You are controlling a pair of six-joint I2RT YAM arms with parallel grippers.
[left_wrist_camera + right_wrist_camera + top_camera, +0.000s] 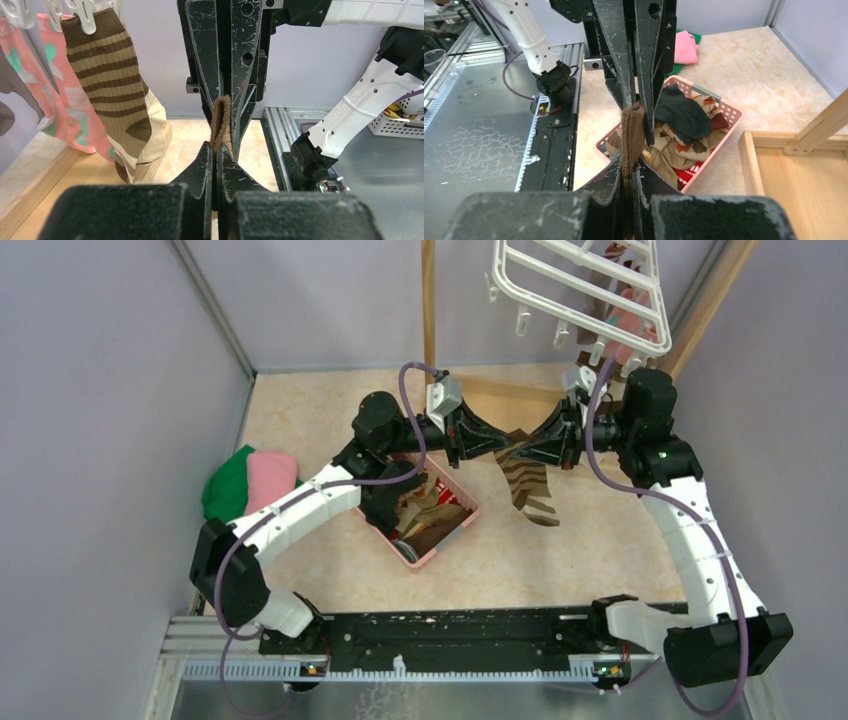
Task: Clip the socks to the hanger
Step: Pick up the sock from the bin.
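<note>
A brown and cream striped sock [528, 488] hangs in the air between my two grippers, held by its brown cuff [221, 117]. My left gripper [497, 445] is shut on one end of the cuff, as the left wrist view [218, 147] shows. My right gripper [530, 452] is shut on the other end, as the right wrist view [629, 160] shows, with the cuff [631, 132] pinched there. The two grippers meet tip to tip. The white hanger [585, 290] hangs above at the back right. A striped sock [107, 90] and pink socks [55, 100] hang from its clips [87, 20].
A pink basket [452, 540] with several socks, a black one [681, 117] on top, sits under the left arm. Green and pink folded cloths [245, 480] lie at the left. A wooden stand frame [814, 135] is at the back right. Walls enclose the table.
</note>
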